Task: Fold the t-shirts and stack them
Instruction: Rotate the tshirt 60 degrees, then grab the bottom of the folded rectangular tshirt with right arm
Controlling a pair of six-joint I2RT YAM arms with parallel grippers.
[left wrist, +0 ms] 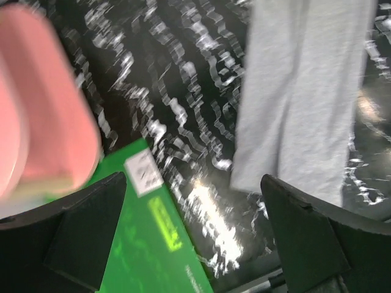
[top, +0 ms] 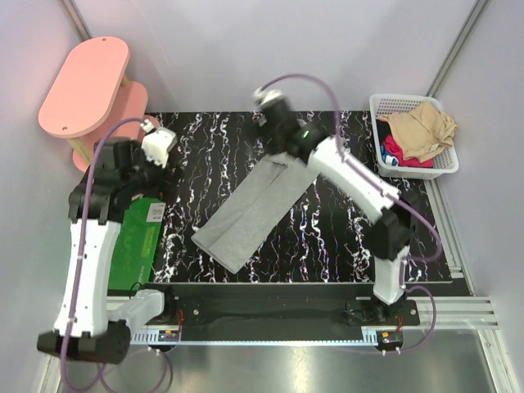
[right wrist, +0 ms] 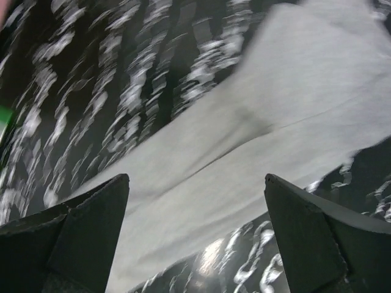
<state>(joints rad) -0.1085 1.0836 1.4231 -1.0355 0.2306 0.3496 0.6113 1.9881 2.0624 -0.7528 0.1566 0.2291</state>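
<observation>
Two grippers stood open and empty. The right gripper (right wrist: 195, 180) hung with jaws wide apart over the far end of the grey shirt (top: 254, 209), which lay beneath it as a long narrow strip slanting across the table (top: 344, 237). The left gripper (left wrist: 193, 180), jaws likewise spread, hovered above the green mat (left wrist: 153, 244), the strip off to its right. The lengthwise folds looked done and the crosswise fold due: one end needed pinching and carrying over the other. Only the top view showed the basket (top: 449, 168) of more shirts (top: 422, 127), well to the right gripper's right. Only the wrist views showed the jaws clearly.
</observation>
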